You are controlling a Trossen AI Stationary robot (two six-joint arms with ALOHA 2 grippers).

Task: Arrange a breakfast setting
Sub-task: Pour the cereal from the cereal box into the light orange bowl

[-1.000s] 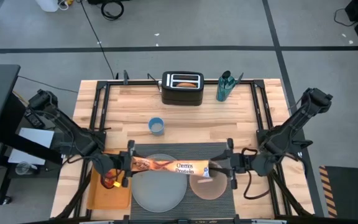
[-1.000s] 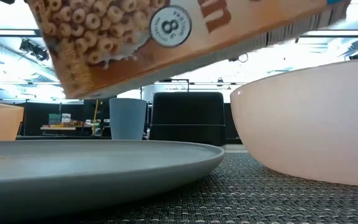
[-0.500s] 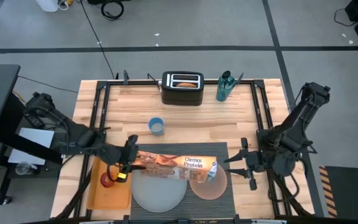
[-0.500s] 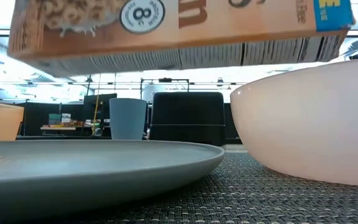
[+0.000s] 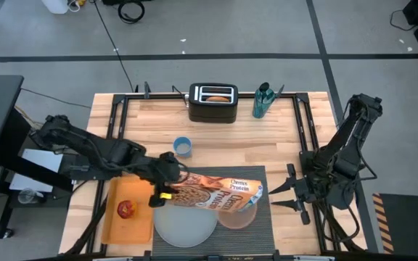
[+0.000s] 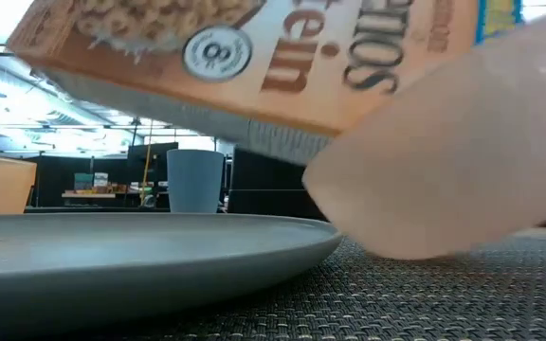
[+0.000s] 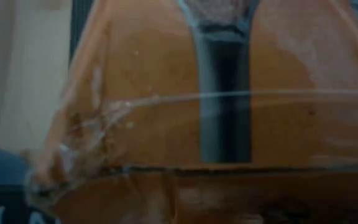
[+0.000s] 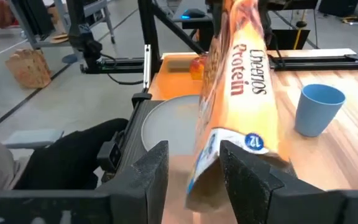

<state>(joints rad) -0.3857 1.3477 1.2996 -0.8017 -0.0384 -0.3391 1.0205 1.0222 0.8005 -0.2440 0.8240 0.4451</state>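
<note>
My left gripper is shut on the left end of the orange cereal box. The box slants over the dark grey placemat, its right end low over the pink bowl; whether it touches the bowl I cannot tell. The pale grey plate lies on the mat, left of the bowl. The red apple lies on an orange board. My right gripper is open and empty, right of the box's end. No spoon shows. My left gripper holds the cereal box by its left end, slanting down from the table's left and lying along the box. The gripper itself hides the fingers' place. The box is clear of the mat, tilted, its right end down toward the bowl.
A black toaster with a brown piece in a slot and a teal holder stand at the far edge. A small blue cup stands beyond the mat. Black frame rails run along both sides of the table.
My right gripper has let go of the box's right end, opened, and drawn back toward the table's right edge. My left gripper has carried the box toward the right and a little far. The box has tipped, its right end sinking toward the bowl, which has shifted slightly.
</note>
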